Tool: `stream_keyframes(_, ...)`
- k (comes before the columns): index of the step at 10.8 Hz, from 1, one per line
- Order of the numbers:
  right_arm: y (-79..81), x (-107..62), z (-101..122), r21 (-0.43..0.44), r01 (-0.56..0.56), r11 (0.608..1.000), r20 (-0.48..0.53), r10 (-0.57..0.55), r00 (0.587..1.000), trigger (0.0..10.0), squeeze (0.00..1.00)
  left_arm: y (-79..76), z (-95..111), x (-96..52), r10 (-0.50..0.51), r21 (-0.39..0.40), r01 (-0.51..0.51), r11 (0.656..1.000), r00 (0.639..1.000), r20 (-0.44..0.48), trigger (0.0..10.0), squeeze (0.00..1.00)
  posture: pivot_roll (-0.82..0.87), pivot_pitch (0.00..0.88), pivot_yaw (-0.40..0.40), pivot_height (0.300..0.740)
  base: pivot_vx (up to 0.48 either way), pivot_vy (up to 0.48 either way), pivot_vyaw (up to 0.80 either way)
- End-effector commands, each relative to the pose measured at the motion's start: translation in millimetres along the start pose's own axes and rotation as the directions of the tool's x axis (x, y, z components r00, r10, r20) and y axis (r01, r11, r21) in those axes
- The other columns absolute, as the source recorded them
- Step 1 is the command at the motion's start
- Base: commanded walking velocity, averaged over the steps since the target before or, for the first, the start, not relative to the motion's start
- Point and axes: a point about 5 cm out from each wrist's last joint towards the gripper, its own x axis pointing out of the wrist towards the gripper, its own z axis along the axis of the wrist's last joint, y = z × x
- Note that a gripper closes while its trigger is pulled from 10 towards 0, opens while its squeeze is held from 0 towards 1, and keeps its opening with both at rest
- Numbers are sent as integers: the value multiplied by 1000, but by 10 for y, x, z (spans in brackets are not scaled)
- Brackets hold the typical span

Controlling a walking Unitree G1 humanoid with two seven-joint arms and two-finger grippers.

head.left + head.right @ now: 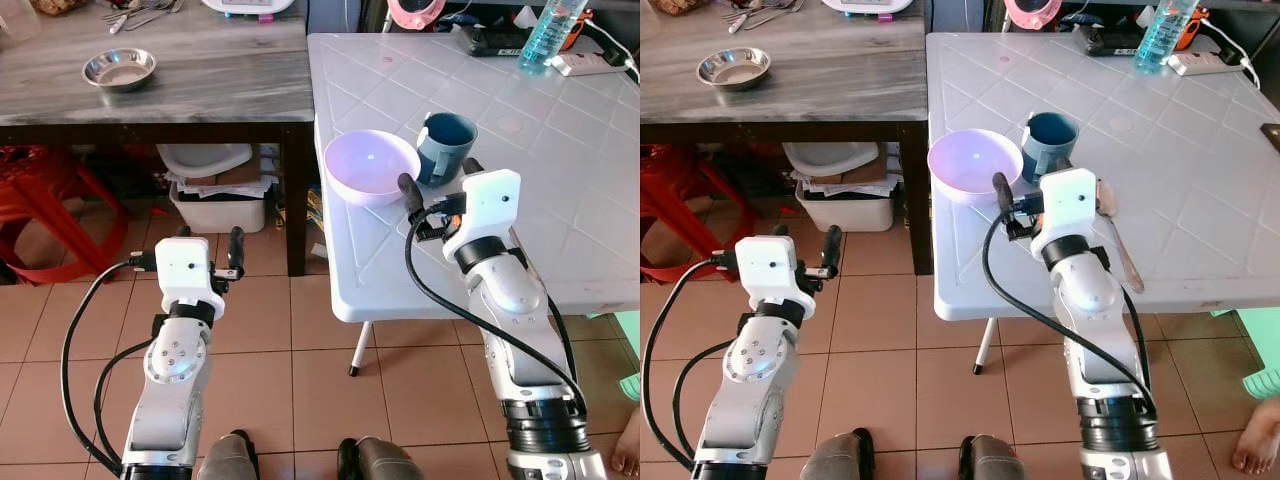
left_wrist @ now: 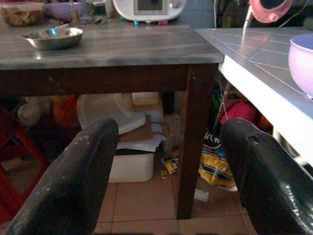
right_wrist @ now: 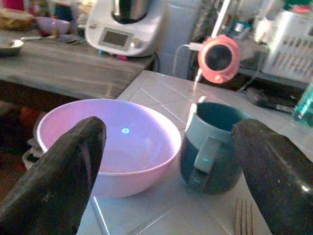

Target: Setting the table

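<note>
Terracotta floor tiles (image 1: 260, 330) fill the lower part of the head views, with a white plastic desk (image 1: 560, 180) at the right and a grey wooden desk (image 1: 200, 70) at the upper left. On the white desk, near its front-left corner, a lilac bowl (image 1: 371, 166) sits with a teal mug (image 1: 444, 147) touching or just beside it; a spoon (image 1: 1122, 245) lies just right of the right arm. So one place looks partly laid. A steel dish (image 1: 119, 69) and some cutlery (image 1: 140, 14) remain on the wooden desk at the top left, probably yet to be carried across. The right claw (image 3: 171, 166) hovers over the white desk's front edge, fingers spread wide and empty, aimed at bowl and mug. The left claw (image 2: 171, 176) hangs above the floor, likewise spread and holding nothing.
</note>
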Motion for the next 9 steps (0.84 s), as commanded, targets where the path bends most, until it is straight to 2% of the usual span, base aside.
stream_keyframes(1, 24, 35, 42, -24, -44, 999, 19, 45, 999, 10000, 996, 38, 15, -17, 18, 12, -18, 1000, 1000, -2, 10000, 0, -33, 171, -16, 740, 0, 0, 0)
stream_keyframes(2, 50, 70, 59, -40, -95, 995, 22, 96, 995, 10000, 1000, 52, 12, -19, 24, 12, -24, 1000, 1000, -4, 10000, 0, -31, 171, -19, 740, 0, 0, 0)
stream_keyframes(3, 108, 123, 14, -87, -196, 977, -33, 194, 980, 10000, 0, 34, -12, -41, 20, 8, -20, 1000, 1000, -15, 10000, 0, -32, 174, -20, 740, 0, 0, 0)
stream_keyframes(4, 117, 178, -50, -154, -293, 944, -95, 281, 955, 10000, 0, 9, -81, -118, 15, -5, -16, 1000, 998, -56, 10000, 0, -34, 179, -19, 740, 0, 0, 0)
stream_keyframes(5, 78, 221, -40, -192, -315, 929, -102, 301, 948, 10000, 0, 31, -123, -163, 29, -21, -31, 999, 996, -83, 10000, 0, -32, 184, -21, 740, 0, 0, 0)
stream_keyframes(7, 52, 345, -24, -233, -432, 871, -149, 407, 901, 10000, 0, 34, -162, -203, 18, -48, -23, 999, 993, -114, 10000, 0, -25, 202, -23, 740, 0, 0, 0)
stream_keyframes(9, 95, 414, -4, -280, -499, 820, -164, 471, 867, 10000, 0, 27, -154, -225, 12, -46, -18, 999, 993, -119, 10000, 0, -19, 210, -20, 740, 0, 0, 0)
